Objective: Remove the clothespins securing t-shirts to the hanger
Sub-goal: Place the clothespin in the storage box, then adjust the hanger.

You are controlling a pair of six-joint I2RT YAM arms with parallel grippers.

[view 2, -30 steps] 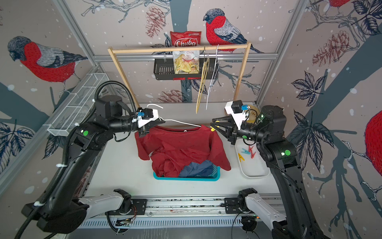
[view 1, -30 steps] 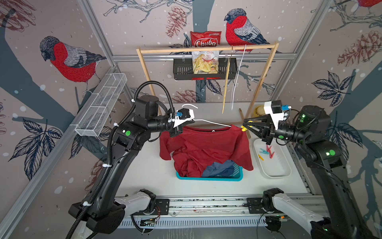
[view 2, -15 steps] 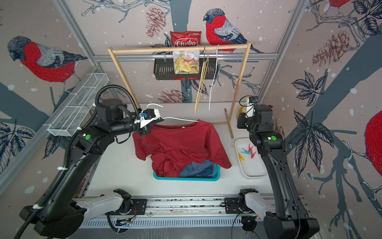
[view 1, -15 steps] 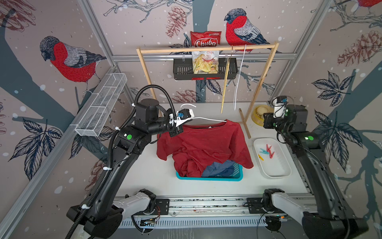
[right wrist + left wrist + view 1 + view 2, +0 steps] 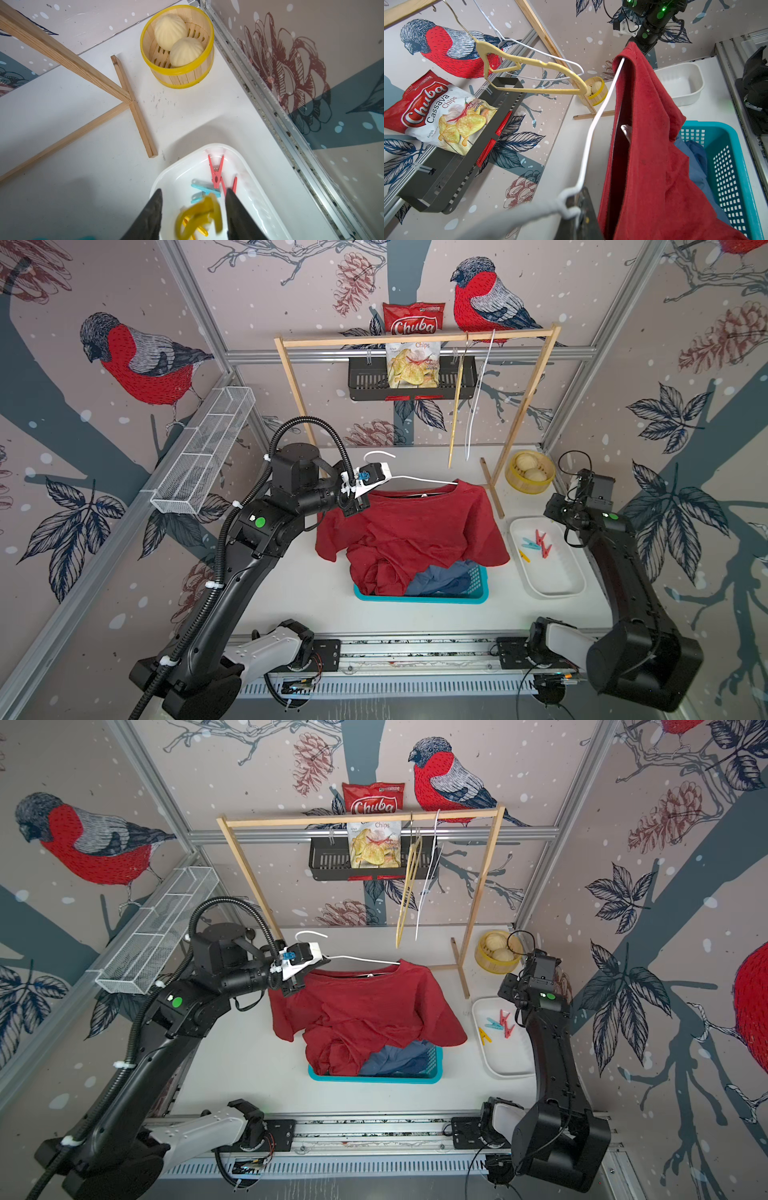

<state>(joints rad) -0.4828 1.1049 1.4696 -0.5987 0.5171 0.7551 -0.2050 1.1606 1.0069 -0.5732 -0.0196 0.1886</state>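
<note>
Inside the teal basket (image 5: 419,597) lies the blue t-shirt (image 5: 440,578), with the lower part of the dark red t-shirt (image 5: 415,526) bunched over it. Right of the basket, the white tray (image 5: 555,587) holds the clothespins (image 5: 536,545), red, light blue and yellow. Above the tray the right gripper (image 5: 193,190) stands parted, with a blurred yellow clothespin (image 5: 199,216) between its fingers; whether it touches them is unclear. Behind the basket, the left gripper (image 5: 358,502) is clamped on the white hanger (image 5: 419,480), which carries the red shirt.

We see our left arm stretched out, left gripper (image 5: 357,501) clamped on the white hanger (image 5: 611,85). The right gripper (image 5: 193,191) points down, fingers (image 5: 149,218) parted.
</note>
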